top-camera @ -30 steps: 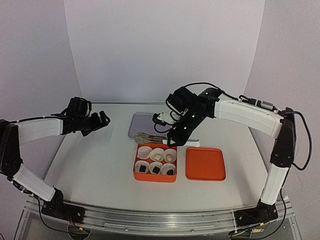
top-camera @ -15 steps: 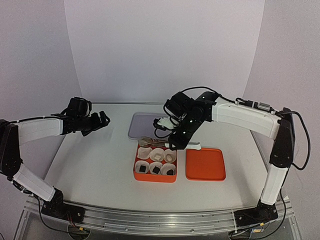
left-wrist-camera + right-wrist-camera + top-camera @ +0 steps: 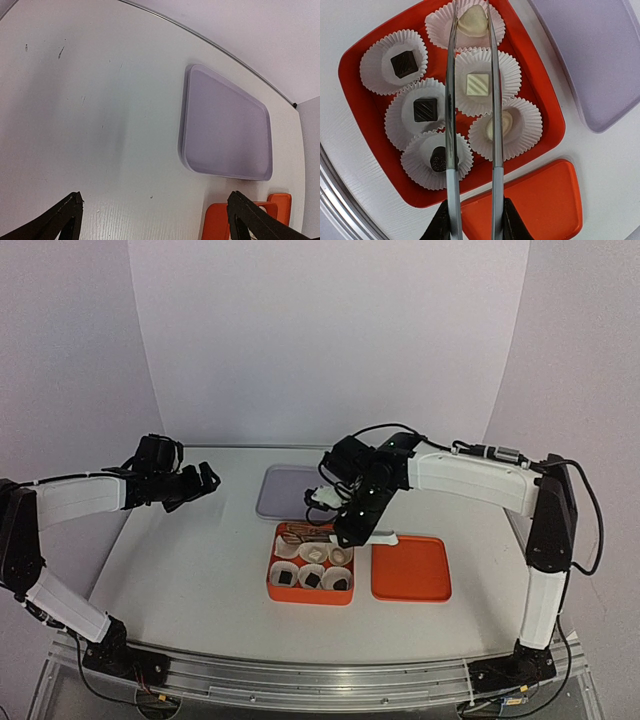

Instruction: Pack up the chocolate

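Seemingly last placement: pinched tweezers (image 3: pixel 492 100) in right gripper (image 3: pixel 472 220) astride cream chocolate (image 3: pixel 472 21) in cup (image 3: pixel 437 26); held left gripper (image 3: pixel 155 200) splayed. Needed gentle release next.

A white table (image 3: pixel 190 560) is seen. A lilac tray (image 3: pixel 283 492) is laid near its far edge. A box (image 3: pixel 310 594) is set mid-table, with a lid (image 3: pixel 410 570) placed just beside it, toward the right edge.

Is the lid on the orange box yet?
No, it's off. The orange lid lies flat beside the orange box, and the chocolates inside show uncovered.
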Controlling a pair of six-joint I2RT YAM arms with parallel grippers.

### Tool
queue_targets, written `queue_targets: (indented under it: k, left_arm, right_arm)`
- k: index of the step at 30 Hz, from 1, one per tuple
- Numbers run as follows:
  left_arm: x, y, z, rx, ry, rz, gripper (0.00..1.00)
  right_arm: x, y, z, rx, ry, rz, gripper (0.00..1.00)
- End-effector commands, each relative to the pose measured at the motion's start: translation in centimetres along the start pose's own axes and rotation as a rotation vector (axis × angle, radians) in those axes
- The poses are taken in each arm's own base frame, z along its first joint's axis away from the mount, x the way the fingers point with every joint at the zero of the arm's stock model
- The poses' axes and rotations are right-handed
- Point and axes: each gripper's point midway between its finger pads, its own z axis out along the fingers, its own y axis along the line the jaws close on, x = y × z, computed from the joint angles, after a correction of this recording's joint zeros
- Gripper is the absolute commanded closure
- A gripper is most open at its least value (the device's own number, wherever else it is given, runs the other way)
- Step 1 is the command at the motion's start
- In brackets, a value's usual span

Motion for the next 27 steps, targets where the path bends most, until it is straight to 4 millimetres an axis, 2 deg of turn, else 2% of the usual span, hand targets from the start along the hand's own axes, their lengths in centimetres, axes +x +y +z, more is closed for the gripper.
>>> queue_targets:
  k: [1,27]
  left_arm:
    - [-0.8,-0.2,-0.7,-0.003,-0.029,0.014,0.00]
    - [-0.7,0.0,-0.2,-0.011,-0.021,0.020,0.00]
  right_arm:
    - [-1.9,-0.5,-0.7,0.019,-0.053,0.011,0.89]
    - [-1.9,-0.1,0.6,0.001,-0.025,-0.015,0.89]
